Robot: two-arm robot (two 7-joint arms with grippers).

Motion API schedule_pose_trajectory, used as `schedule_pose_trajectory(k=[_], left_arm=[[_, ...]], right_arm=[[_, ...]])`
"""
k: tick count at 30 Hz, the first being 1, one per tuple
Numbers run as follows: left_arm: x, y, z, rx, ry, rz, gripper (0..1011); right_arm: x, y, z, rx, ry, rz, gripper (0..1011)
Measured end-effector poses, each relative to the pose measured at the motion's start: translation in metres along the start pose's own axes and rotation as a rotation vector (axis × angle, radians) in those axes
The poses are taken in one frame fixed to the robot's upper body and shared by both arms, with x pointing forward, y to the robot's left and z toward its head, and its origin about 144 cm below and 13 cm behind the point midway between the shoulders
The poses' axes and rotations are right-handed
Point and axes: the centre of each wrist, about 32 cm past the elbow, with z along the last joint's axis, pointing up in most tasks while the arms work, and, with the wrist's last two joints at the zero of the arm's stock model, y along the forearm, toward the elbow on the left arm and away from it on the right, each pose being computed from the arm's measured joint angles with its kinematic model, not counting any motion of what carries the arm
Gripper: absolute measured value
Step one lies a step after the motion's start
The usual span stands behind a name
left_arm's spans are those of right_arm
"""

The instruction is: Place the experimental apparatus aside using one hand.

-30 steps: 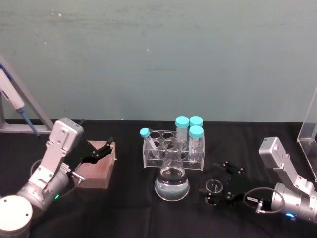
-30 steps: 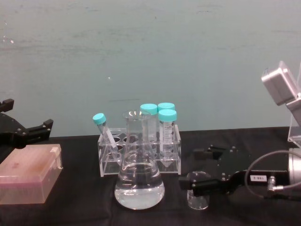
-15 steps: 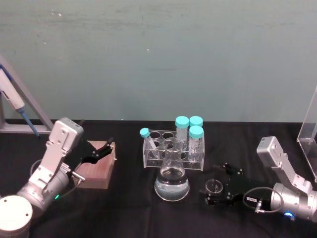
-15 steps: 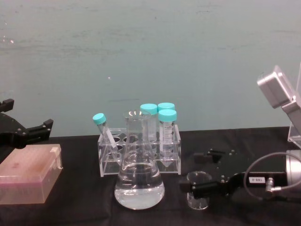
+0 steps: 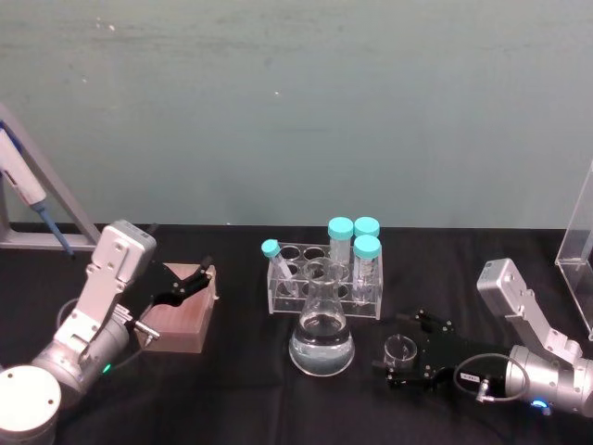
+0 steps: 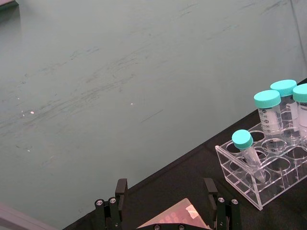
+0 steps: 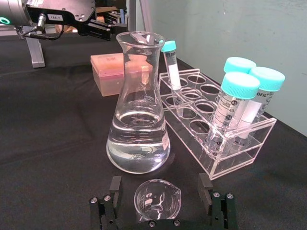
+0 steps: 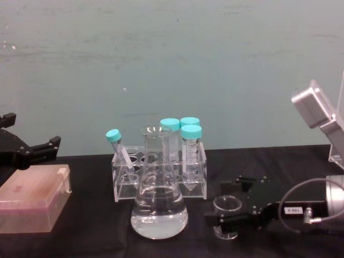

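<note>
One beaker (image 7: 157,200), between spread fingers (image 7: 205,186), right pincer (image 7: 160,184)

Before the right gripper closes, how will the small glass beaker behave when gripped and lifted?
The small beaker looks empty, probably light. Its smooth round glass may slip or crack when the open right gripper squeezes. Squat, so unlikely to tip.

head is looking obliquely down from above | chest is looking low across, side-on to flask (image 8: 159,207) | right wrist is peering close along its jaws, beaker (image 7: 157,199) between them, flask just beyond | left wrist is looking out past its jaws toward rack (image 6: 259,187) | all four are sharing rack
</note>
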Motion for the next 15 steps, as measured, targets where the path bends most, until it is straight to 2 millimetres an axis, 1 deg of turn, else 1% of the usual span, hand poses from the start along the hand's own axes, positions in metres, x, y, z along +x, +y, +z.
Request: schedule_pose_trajectory(k=[15], left_arm=[[0.0,0.0,0.0,0.0,0.0,0.0,1000]], right_arm=[[0.0022,0.0042,-0.0017,-0.012,-0.002,0.01,1003]])
